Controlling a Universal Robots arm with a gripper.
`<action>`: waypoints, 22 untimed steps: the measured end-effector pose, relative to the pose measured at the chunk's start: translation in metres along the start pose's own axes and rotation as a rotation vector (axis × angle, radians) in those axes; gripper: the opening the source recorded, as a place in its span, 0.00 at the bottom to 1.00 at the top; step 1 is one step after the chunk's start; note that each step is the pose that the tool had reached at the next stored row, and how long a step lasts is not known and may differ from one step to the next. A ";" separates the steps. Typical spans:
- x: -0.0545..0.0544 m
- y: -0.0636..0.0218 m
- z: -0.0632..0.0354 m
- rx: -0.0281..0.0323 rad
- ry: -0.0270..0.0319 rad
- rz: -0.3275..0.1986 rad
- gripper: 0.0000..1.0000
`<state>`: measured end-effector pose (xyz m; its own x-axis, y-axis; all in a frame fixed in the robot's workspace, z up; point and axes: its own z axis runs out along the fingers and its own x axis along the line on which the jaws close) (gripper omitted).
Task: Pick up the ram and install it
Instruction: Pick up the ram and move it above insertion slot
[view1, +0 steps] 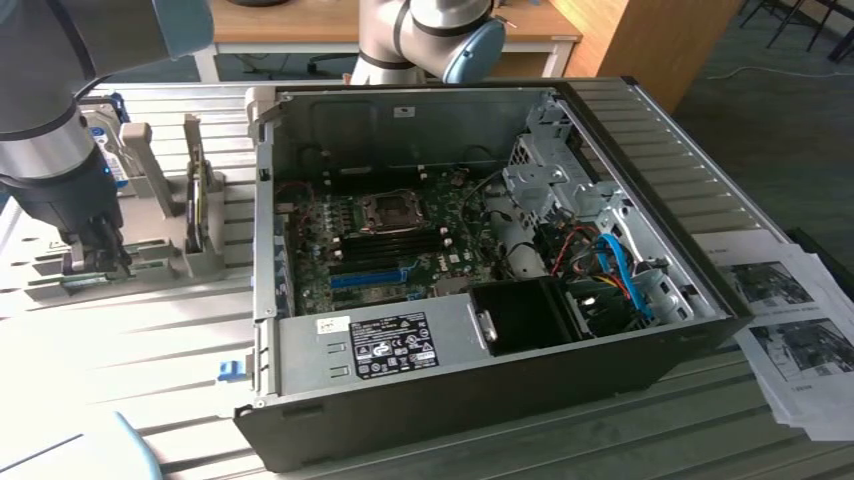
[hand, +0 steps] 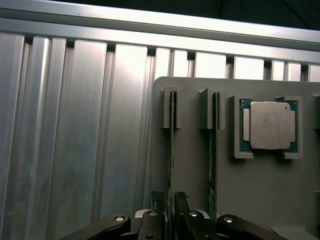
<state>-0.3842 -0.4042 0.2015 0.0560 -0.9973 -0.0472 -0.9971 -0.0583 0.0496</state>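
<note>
Closely, pincer (hand: 169, 197) astride ram (hand: 171, 140) edge.

Arm (view1: 47, 150) upright, gripper (view1: 104, 264) pointed straight down (jaws narrowly apart).

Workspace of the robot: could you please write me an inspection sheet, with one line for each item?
Surface: ribbed aluminium table, carrying an open computer case and a grey holder.
Job's things: ram standing on edge in a holder slot; second ram stick in the next slot.
Clutter: processor in a holder pocket; printed papers at the exterior view's right.
Grippers: hand open, low over the holder, astride the ram with one finger on each side.
Cables: red and blue cables inside the case.
Surroundings: wooden desk behind the table.
</note>
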 end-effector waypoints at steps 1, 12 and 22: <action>0.000 0.0000 0.0000 0.0000 0.0000 0.000 0.22; 0.000 0.0000 0.0000 0.0000 0.0000 0.000 0.11; 0.000 0.0000 0.0000 0.0008 -0.0008 0.017 0.11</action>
<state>-0.3842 -0.4042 0.2015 0.0393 -0.9981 -0.0471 -0.9979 -0.0417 0.0496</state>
